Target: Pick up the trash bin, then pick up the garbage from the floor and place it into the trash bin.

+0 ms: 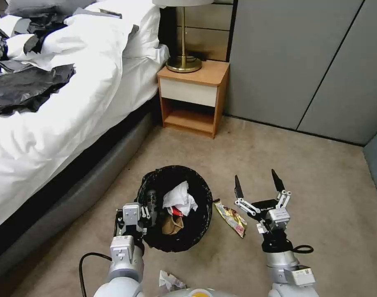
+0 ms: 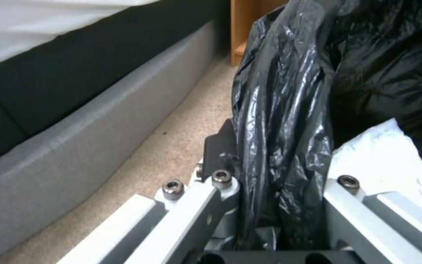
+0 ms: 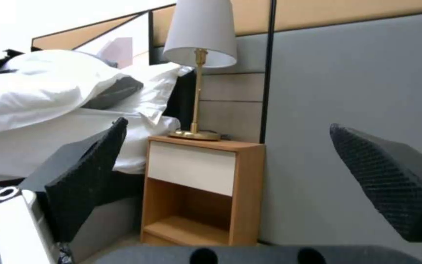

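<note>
Trash bin (image 1: 196, 231): on the carpet beside the bed (image 1: 73, 103), with tissues and a paper bag inside.
Left gripper (image 1: 145, 212): clamped on the bin's left rim.
Right gripper (image 1: 259, 186): wide open, empty, beside the bin.
Left to do: yellow wrapper (image 1: 231, 217) beside the bin; crumpled wrapper (image 1: 170, 281) near the bin.

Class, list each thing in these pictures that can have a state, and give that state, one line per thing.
trash bin: upright, partly filled, rim gripped.
left gripper: jaws shut on the bin's rim.
right gripper: jaws open, empty, beside the bin.
yellow snack wrapper: lying on the carpet.
white tissue: inside the bin.
crumpled wrapper: on the floor.
nightstand drawer: closed.
</note>
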Motion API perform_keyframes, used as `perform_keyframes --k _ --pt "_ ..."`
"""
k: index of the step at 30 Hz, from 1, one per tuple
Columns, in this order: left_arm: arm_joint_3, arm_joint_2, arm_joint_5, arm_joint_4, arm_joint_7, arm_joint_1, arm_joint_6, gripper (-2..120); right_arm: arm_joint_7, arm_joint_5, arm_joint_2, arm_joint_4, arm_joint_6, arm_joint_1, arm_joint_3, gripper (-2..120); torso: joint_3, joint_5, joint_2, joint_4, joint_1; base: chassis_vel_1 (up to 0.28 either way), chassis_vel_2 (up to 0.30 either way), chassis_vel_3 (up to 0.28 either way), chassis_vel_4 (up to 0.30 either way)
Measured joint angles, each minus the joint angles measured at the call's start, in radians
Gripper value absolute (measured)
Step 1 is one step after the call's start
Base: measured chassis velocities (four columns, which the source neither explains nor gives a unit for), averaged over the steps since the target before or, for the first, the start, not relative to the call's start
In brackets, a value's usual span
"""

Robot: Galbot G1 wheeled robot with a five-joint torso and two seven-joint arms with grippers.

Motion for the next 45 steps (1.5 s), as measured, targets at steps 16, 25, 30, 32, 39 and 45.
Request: perform_keyframes --k 16,25,30,32,39,45 --pt "0.001 0.000 0.002 -0.009 0.000 0.009 0.000 1 -0.053 0.015 -0.105 -0.069 -0.309 0.124 -0.023 100 0.000 0.0001 0.000 0.0003 0.000 0.003 -0.005 -0.007 0.005" --pt "0.001 0.000 0.003 -0.009 0.000 0.009 0.000 1 -0.131 0.136 -0.179 -0.174 -0.559 0.212 -0.047 100 0.000 -0.0001 0.000 0.0004 0.000 0.000 0.000 0.000 0.000" --pt "0.001 0.001 0.003 -0.009 0.001 0.009 0.000 1 -0.192 0.123 -0.187 -0.288 -0.620 0.264 -0.045 100 0.000 0.0001 0.000 0.0003 0.000 0.000 0.000 0.000 0.000" --pt "0.001 0.001 0.003 -0.009 0.001 0.009 0.000 1 -0.217 0.106 -0.187 -0.380 -0.621 0.297 -0.045 100 0.000 0.0003 0.000 0.0004 0.000 0.000 0.000 0.000 0.000" --pt "-0.001 0.000 0.003 -0.008 0.000 0.013 -0.001 1 -0.275 0.099 -0.179 -0.600 -0.573 0.374 -0.038 100 0.000 0.0002 0.000 0.0004 0.000 0.000 0.000 0.000 0.000" --pt "0.000 -0.002 0.006 -0.001 0.000 0.012 -0.001 1 -0.309 0.105 -0.173 -0.678 -0.562 0.404 -0.031 100 0.000 0.0001 0.000 0.0004 0.000 0.000 0.000 0.000 0.000"
